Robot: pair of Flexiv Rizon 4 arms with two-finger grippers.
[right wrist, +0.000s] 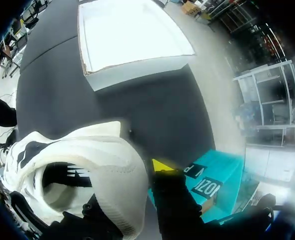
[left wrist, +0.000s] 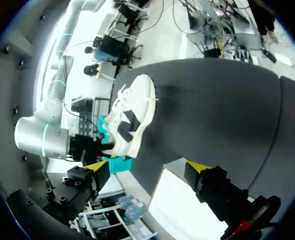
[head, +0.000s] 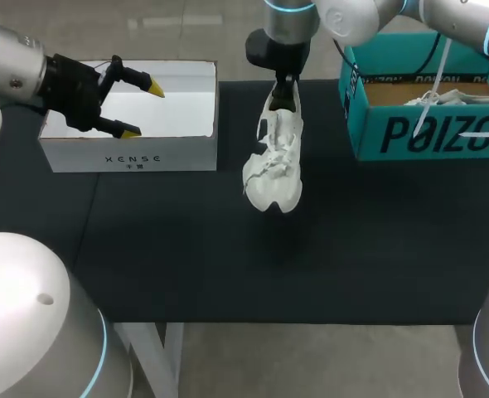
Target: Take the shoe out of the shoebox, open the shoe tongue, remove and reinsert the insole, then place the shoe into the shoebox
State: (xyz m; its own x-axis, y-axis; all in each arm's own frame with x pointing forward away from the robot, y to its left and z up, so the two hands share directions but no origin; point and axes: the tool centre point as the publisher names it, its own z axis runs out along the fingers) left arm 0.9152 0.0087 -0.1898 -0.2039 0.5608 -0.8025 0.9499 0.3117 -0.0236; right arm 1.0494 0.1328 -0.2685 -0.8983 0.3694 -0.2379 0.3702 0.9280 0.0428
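- One white shoe (head: 273,162) hangs heel-up over the middle of the black table (head: 228,265), its heel clamped in the right gripper (head: 286,89)
- The left gripper (head: 142,109) hovers over the white box (head: 128,157), fingers wide apart
- The teal shoebox (head: 427,133) stands at the table's right rear, a second shoe (head: 443,98) inside

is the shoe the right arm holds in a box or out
Out: the shoe hangs from the right arm's jaws over the table, between the white box and teal box.

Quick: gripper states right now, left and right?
Left gripper: open, holding nothing.
Right gripper: shut on the heel of the white shoe.
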